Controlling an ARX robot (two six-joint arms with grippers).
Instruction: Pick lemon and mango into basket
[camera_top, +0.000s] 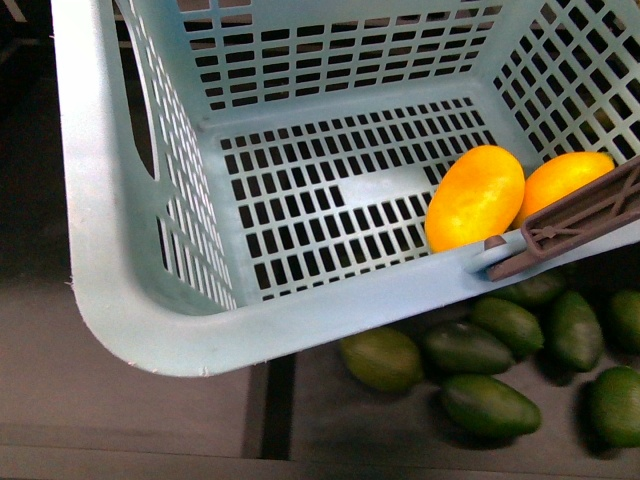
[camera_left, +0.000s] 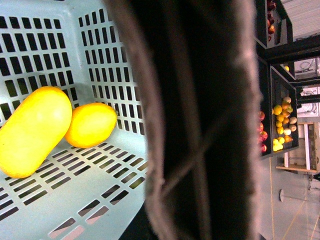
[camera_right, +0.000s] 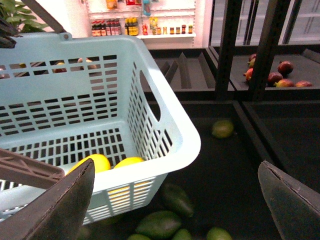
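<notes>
Where the front view looks down, the pale teal basket (camera_top: 150, 300) fills most of the frame, its near rim curving from nine o'clock down to six. Inside it, on the slotted floor at about three o'clock, lie two yellow-orange fruits side by side and touching: the longer mango (camera_top: 475, 198) nearer the middle, and the shorter lemon (camera_top: 562, 183) beyond it against the side wall. A brownish-mauve swing handle (camera_top: 580, 222) crosses the rim just in front of them, hiding part of the lemon. Below the basket, at four to five o'clock, dark green oval fruits (camera_top: 488, 403) lie loose on a dark shelf.

From the left wrist, the mango (camera_left: 35, 131) and lemon (camera_left: 91, 125) show again, resting on the basket floor (camera_left: 75, 190) in a corner of the slotted walls. A broad dark blurred mass close to the lens covers the middle; whether the left pincer is wide or closed cannot be told. Far off are bins of mixed red and yellow fruit (camera_left: 282, 117).

From the right wrist, the right gripper (camera_right: 175, 200) stands wide apart, one dark finger (camera_right: 60, 210) at seven o'clock and the other at four, holding nothing. Beyond them sits the basket (camera_right: 175, 145) with both yellow fruits low inside, green fruits under it, and further back red apples (camera_right: 275, 77) on a dark rack.
</notes>
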